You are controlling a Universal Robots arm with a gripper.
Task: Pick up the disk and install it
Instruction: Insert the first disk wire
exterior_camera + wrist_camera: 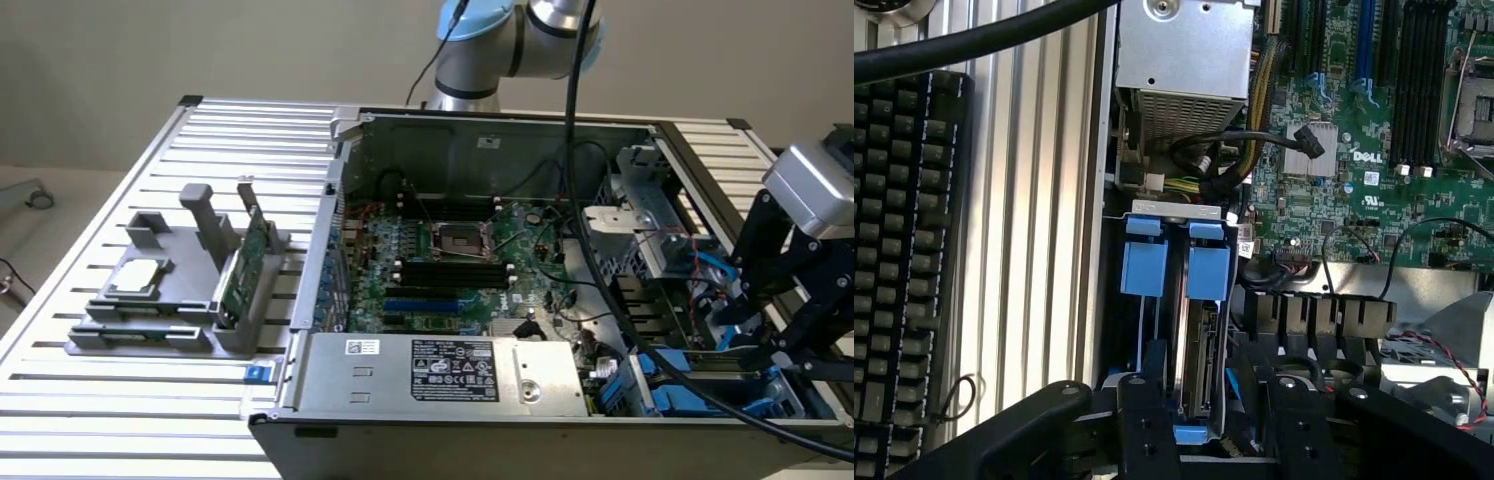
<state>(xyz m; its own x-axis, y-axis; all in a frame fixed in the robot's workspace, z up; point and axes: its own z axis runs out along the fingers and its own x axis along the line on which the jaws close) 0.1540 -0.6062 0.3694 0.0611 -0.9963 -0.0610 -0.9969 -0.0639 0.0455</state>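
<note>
wrist view: the disk [1200,345] stands on edge in the drive bay [1179,208] at the corner of the pc case, its blue carrier tab [1209,272] up top, w/ a second blue tab [1144,270] just beside it. the gripper [1219,392] sits over the bay w/ fingers [1146,430] spread wide. one is close to the disk's side and the other stands apart from it, so they look like they're straddling the disk, not clamping it. my read: disk is seated or v. nearly so, and the step in hand is the let-go. to do it well, keep the fingers parallel to the disk's flat faces so neither one drags the carrier out. keep equal gap both sides. stay square to the bay so nothing hooks the black cables [1204,160] between bay and motherboard [1334,170]. can't tell from here if the carrier is latched, so treat it as loose. exterior view: gripper [790,335] hangs over the case's drive corner on the exterior view's right, and the grey fixture [174,300] sits well apart on the desk [134,400].
</note>
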